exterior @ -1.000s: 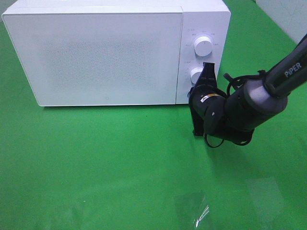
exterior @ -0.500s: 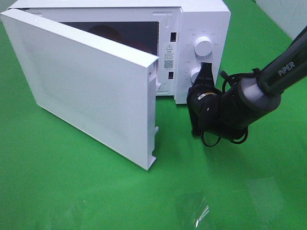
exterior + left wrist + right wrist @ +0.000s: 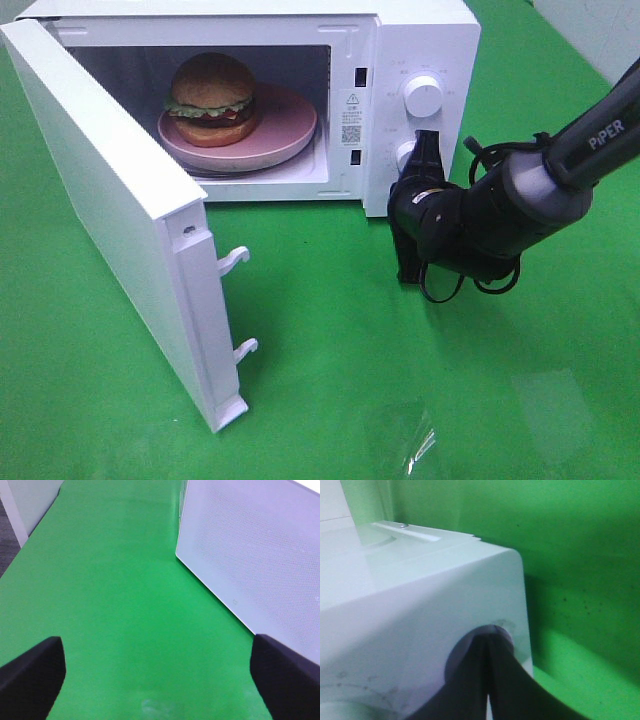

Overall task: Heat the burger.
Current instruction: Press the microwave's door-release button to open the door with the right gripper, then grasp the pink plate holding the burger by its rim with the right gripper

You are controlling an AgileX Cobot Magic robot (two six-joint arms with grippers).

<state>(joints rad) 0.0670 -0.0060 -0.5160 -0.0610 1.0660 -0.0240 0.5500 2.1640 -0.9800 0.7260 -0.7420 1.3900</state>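
The burger [image 3: 212,92], with golden bun, green lettuce and dark filling, sits on a pink plate [image 3: 290,130] inside the white microwave [image 3: 425,40]. The microwave door [image 3: 100,200] stands swung wide open to the left. My right gripper [image 3: 427,142] is shut, its tips pressed against the lower knob [image 3: 406,155] on the control panel. The right wrist view shows the same contact, gripper [image 3: 487,647] on the knob [image 3: 465,647]. My left gripper [image 3: 157,672] is open and empty over green cloth, beside the outside of the door [image 3: 250,555]. It is out of the exterior high view.
The upper knob [image 3: 422,97] sits above the gripper tips. Two latch hooks [image 3: 236,262] stick out from the door's free edge. A clear plastic scrap [image 3: 412,440] lies on the green cloth [image 3: 330,330] near the front. The right arm [image 3: 520,205] reaches in from the right.
The microwave door has swung from shut to wide open toward the left, uncovering the burger and plate. The right gripper has stayed at the lower knob.
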